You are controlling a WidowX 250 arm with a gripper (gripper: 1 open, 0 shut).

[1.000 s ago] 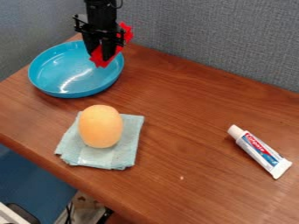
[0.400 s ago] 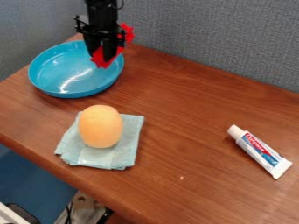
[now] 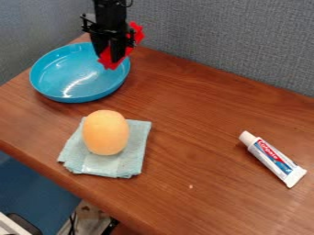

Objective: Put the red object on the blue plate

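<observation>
The blue plate (image 3: 72, 77) lies at the back left of the wooden table. Over its far right rim hangs my black gripper (image 3: 112, 53), pointing straight down and shut on the red object (image 3: 113, 61). The red object sticks out below and between the fingers, tilted, with its lower end just above the plate's rim; another bit of red shows at the gripper's right side. Whether the block touches the rim cannot be told from this view.
An orange egg-shaped thing (image 3: 105, 131) rests on a pale blue-green cloth (image 3: 134, 154) near the front edge. A white toothpaste tube (image 3: 271, 157) lies at the right. A grey wall stands behind the table (image 3: 208, 110).
The gripper with the red object has shifted very slightly up and to the right; otherwise nothing has moved.
</observation>
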